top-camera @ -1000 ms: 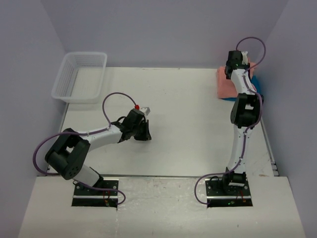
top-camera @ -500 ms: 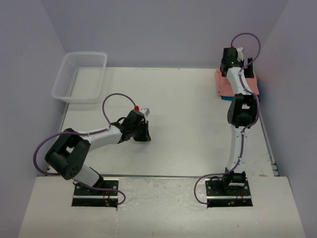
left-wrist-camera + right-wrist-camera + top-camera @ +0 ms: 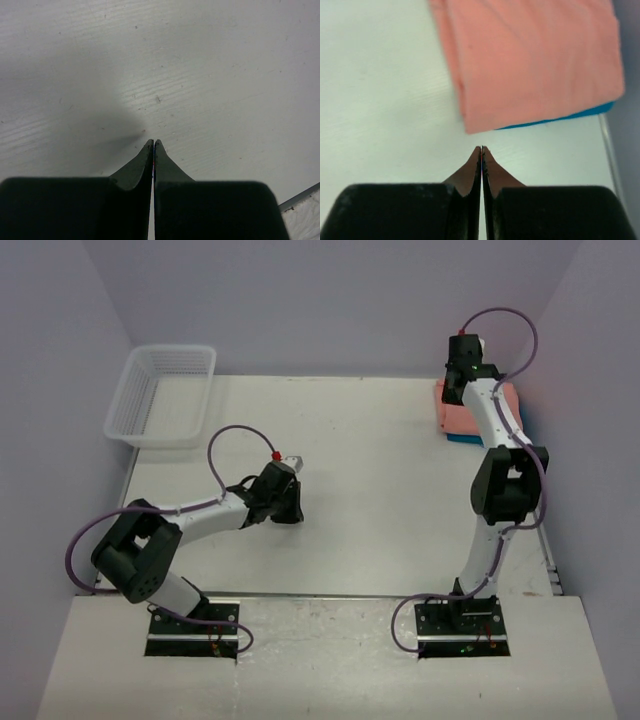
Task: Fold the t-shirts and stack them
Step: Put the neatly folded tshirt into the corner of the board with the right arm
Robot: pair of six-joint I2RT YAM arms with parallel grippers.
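Note:
The t-shirts lie folded in one stack at the table's far right: the salmon-pink one [image 3: 463,418] [image 3: 530,60] is on top. The teal-blue one [image 3: 464,441] [image 3: 560,120] shows only as a thin edge under it. My right gripper [image 3: 455,390] [image 3: 481,148] is shut and empty. It hangs above bare table just short of the stack's corner, touching no cloth. My left gripper [image 3: 293,510] [image 3: 153,142] is shut and empty, low over bare table at the middle left.
A white mesh basket [image 3: 160,395] stands at the far left corner. The side wall runs close behind the stack on the right. A table edge [image 3: 300,200] shows at the lower right of the left wrist view.
My right gripper has come off the stack toward the left, opening and then shutting, so more of the pink shirt shows. The right elbow swung right. The left arm has stayed put.

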